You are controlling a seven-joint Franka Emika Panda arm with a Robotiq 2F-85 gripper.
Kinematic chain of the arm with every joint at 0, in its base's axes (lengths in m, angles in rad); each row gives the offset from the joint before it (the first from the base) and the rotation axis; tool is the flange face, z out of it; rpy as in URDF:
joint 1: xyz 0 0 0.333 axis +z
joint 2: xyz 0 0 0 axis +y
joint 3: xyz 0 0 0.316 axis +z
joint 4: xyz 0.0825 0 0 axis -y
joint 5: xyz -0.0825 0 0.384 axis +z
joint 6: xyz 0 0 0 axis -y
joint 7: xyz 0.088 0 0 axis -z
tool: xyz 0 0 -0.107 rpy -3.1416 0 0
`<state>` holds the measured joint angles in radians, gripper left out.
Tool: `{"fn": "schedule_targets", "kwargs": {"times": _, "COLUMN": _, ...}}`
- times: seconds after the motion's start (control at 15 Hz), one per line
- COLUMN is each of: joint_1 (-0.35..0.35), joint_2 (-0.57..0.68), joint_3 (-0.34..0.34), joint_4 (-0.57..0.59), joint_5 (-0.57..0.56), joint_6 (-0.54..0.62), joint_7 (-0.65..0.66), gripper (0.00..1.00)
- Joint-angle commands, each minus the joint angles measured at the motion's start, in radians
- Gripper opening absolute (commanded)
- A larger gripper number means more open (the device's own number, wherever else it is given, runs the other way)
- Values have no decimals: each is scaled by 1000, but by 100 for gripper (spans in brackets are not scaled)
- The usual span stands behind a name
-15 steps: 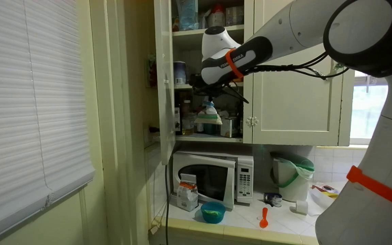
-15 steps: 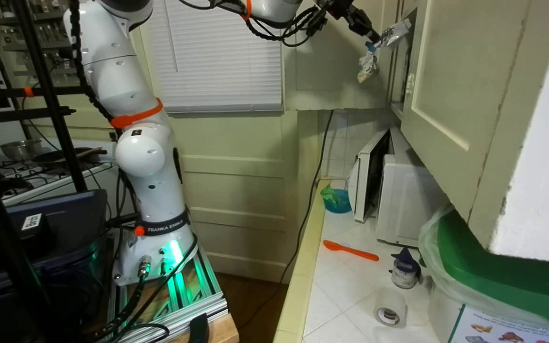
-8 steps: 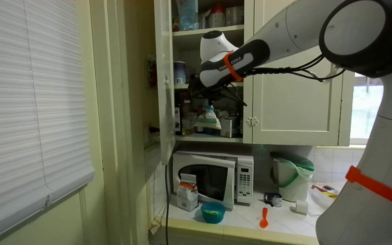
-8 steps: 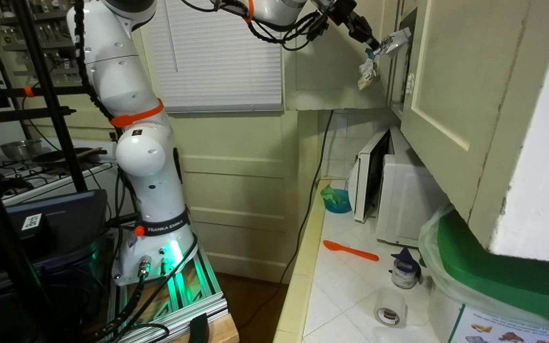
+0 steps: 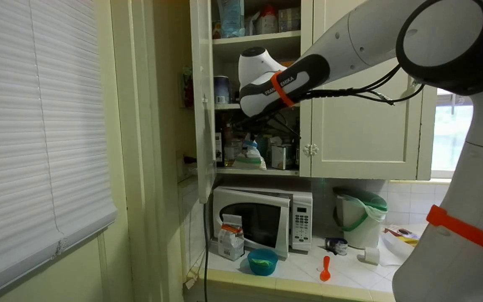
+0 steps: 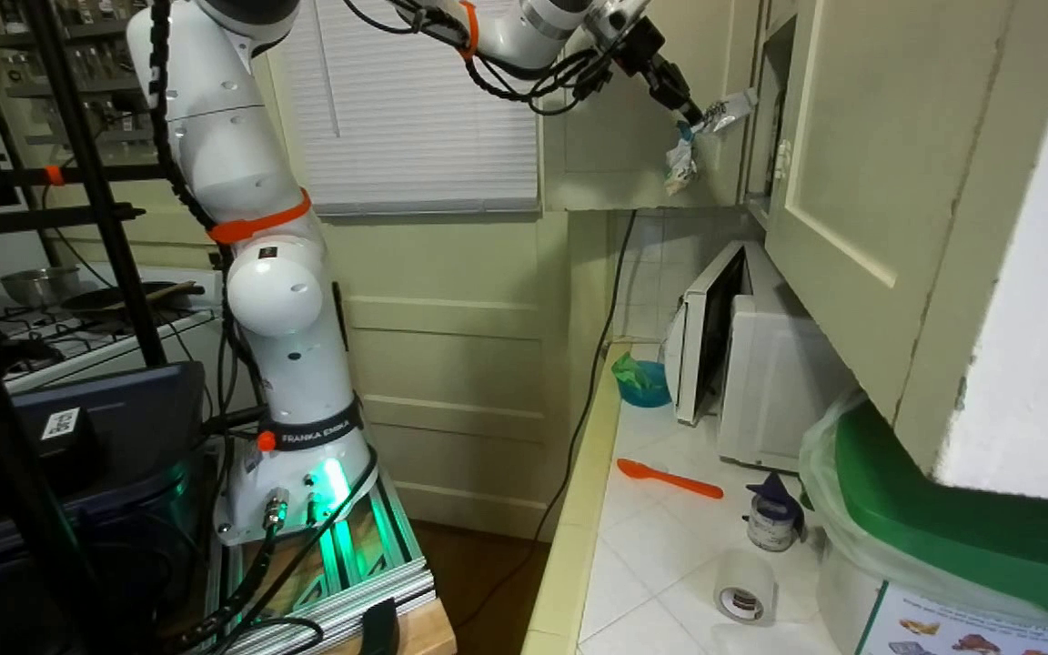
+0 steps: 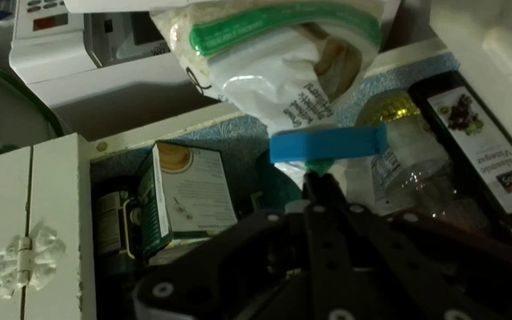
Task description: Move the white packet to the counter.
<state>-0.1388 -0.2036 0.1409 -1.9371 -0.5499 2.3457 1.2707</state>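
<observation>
My gripper (image 7: 322,180) is pinching the white packet (image 7: 278,80) narrowly at its gathered neck, beside the blue clip (image 7: 327,144); the packet is hanging in front of the lowest cupboard shelf (image 5: 281,172), well above the counter (image 6: 642,537). Slick plastic could be slipping from so small a hold, dropping the filled end; descending straight, I could be snagging the open microwave door (image 5: 262,222) or upsetting the teal bowl (image 5: 262,270).

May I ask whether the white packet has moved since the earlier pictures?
Yes: in both exterior views, the white packet has moved down, toward the microwave.
</observation>
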Motion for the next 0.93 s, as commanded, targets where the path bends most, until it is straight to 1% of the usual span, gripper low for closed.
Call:
{"fn": "schedule_targets", "kwargs": {"times": 0.0, "joint_1": 31, "joint_2": -62, "joint_3": -5, "joint_4": -119, "joint_5": -17, "joint_6": 6, "joint_7": 33, "gripper": 0}}
{"fn": "schedule_targets", "kwargs": {"times": 0.2, "joint_1": 19, "joint_2": -100, "joint_3": -8, "joint_4": -197, "joint_5": -22, "joint_6": 3, "joint_7": 120, "gripper": 0}}
{"fn": "schedule_targets", "kwargs": {"times": 0.6, "joint_1": -21, "joint_2": -172, "joint_3": -40, "joint_4": -337, "joint_5": 18, "joint_6": 9, "joint_7": 294, "gripper": 0}}
{"fn": "schedule_targets", "kwargs": {"times": 0.67, "joint_1": -25, "joint_2": -182, "joint_3": -52, "joint_4": -365, "joint_5": 19, "joint_6": 36, "joint_7": 292, "gripper": 0}}
{"fn": "schedule_targets", "kwargs": {"times": 0.87, "joint_1": -44, "joint_2": -197, "joint_3": -80, "joint_4": -431, "joint_5": 44, "joint_6": 84, "joint_7": 339, "gripper": 0}}
